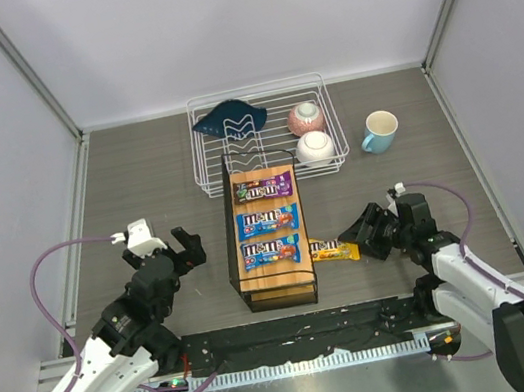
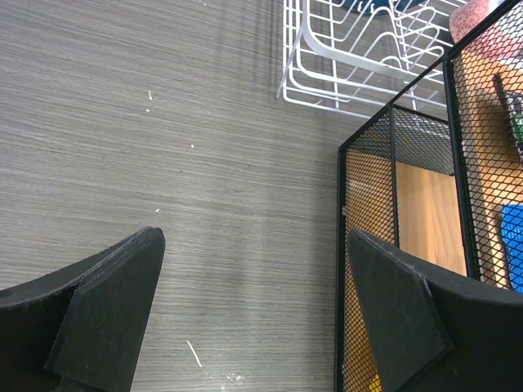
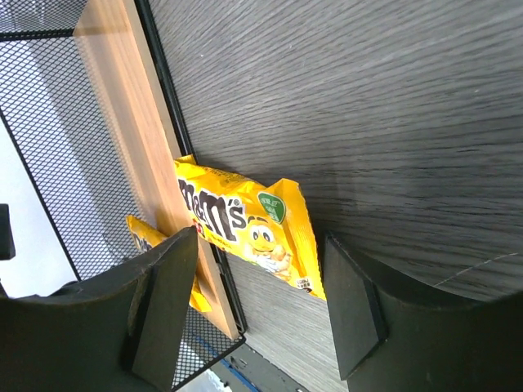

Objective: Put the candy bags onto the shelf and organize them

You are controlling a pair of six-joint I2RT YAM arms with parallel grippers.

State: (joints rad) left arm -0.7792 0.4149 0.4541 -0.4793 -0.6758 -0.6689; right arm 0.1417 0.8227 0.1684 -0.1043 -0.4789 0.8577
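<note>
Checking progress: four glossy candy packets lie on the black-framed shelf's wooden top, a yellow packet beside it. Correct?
No: only three lie on the shelf's wooden top: a purple packet, a farther blue packet and a nearer blue packet, per the top view. The yellow packet does sit beside it.

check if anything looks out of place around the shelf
The yellow candy bag stands out. It lies slanted on the table, against the right side of the shelf. The purple bag and two blue bags lie in a neat row on top.
</note>
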